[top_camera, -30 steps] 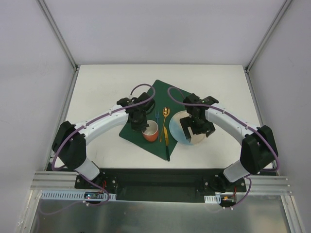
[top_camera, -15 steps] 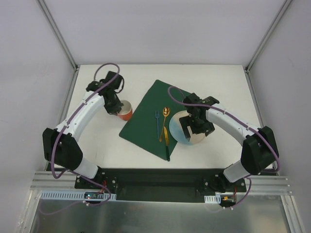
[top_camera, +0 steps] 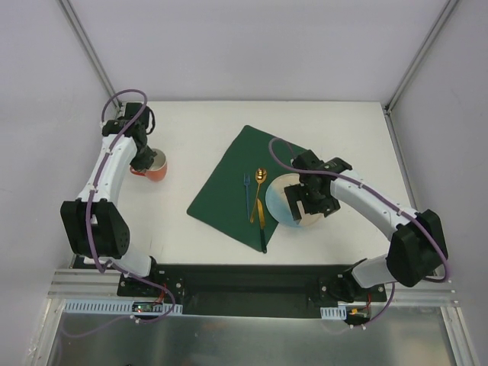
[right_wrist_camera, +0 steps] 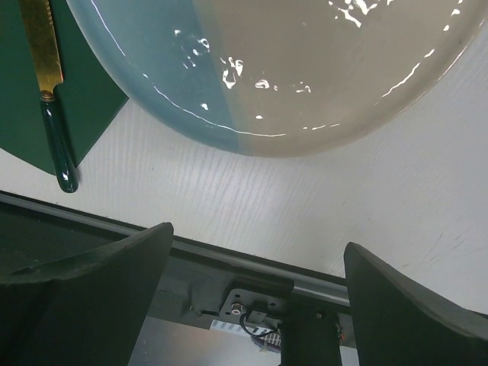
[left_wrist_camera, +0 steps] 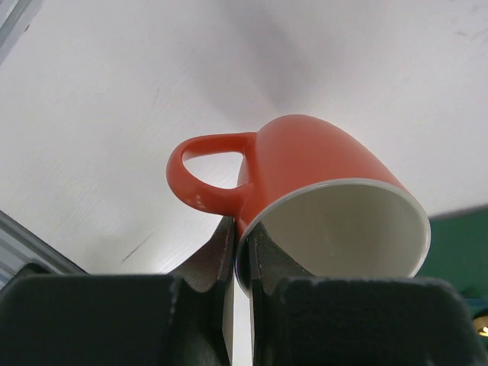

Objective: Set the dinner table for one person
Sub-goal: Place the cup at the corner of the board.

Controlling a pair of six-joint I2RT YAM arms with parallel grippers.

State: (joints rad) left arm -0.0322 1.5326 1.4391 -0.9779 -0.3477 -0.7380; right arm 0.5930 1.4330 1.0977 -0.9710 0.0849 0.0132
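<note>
— What is on the left?
— The left claw (top_camera: pixel 143 158) pinches the rim of an orange mug (top_camera: pixel 156 165) over the white tabletop (top_camera: pixel 343 130), which lies under everything.
— And further right?
— A green placemat (top_camera: pixel 225 191) with fork (top_camera: pixel 246 185), spoon (top_camera: pixel 259 183) and knife (top_camera: pixel 261 217); then a blue-beige plate (top_camera: pixel 284 200), with the right claw (top_camera: pixel 309 206) spread wide above it.

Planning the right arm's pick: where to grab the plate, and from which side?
Pinch the plate rim at its near-right edge, from above. It lies flat; that edge sits on bare table, while the knife crowds the left. The open right gripper hovers over it.
</note>
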